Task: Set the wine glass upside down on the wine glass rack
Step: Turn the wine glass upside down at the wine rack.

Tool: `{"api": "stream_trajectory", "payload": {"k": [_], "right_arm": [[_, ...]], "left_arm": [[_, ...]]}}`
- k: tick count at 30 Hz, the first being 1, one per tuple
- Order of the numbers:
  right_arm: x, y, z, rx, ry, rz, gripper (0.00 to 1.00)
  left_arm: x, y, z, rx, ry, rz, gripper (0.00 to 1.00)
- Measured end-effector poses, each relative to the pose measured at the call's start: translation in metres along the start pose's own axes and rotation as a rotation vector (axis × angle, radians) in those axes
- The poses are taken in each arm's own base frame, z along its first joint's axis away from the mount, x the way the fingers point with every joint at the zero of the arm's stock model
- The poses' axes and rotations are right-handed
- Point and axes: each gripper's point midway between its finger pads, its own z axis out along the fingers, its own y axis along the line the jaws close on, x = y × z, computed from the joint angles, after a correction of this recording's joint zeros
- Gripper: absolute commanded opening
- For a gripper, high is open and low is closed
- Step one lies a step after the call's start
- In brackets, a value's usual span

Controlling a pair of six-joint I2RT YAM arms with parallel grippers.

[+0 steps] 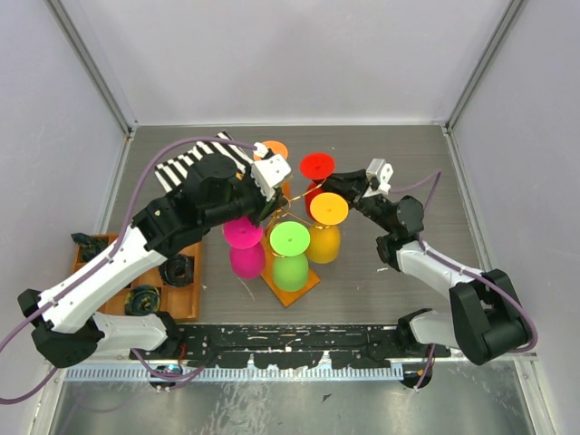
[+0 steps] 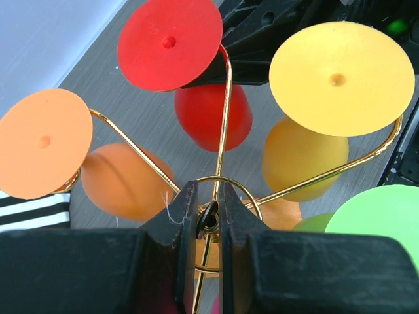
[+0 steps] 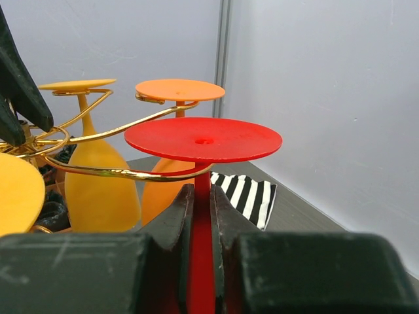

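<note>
A grey desk (image 1: 390, 154) sits boxed in by pale walls (image 1: 272, 54). A black-and-white striped cloth (image 1: 186, 165) lies at the far left, and a compartmented wooden tray (image 1: 186, 304) sits at the near left. In the middle, the wine glass rack (image 1: 294, 288) carries an orange glass (image 1: 272, 148), a yellow glass (image 1: 328, 207), a green glass (image 1: 290, 238) and a pink glass (image 1: 243, 233), all foot-up. The red wine glass (image 1: 317, 165) is upside down on the far side, its stem inside a gold curl. The right tool (image 3: 201, 196) is clamped on that stem. The left tool (image 2: 208, 196) pinches the rack's centre ring.

Looks like a robotics lab cell. Plain white walls (image 1: 290, 54) left, right and far, metal corner posts (image 1: 94, 63).
</note>
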Motion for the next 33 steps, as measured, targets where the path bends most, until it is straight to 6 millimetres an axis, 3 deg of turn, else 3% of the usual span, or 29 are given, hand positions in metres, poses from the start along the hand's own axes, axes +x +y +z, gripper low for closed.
{"api": "stream_trajectory", "payload": {"k": [11,20,33], "right_arm": [[0.004,0.004,0.010,-0.058,0.026,0.012,0.05],[0.001,0.021,0.010,-0.162,0.016,0.015,0.07],[0.003,0.029,0.002,-0.179,0.023,0.008,0.36]], "left_arm": [[0.000,0.000,0.000,0.000,-0.002,0.000,0.00],[0.000,0.000,0.000,0.000,-0.002,0.000,0.00],[0.000,0.000,0.000,-0.001,-0.002,0.000,0.00]]}}
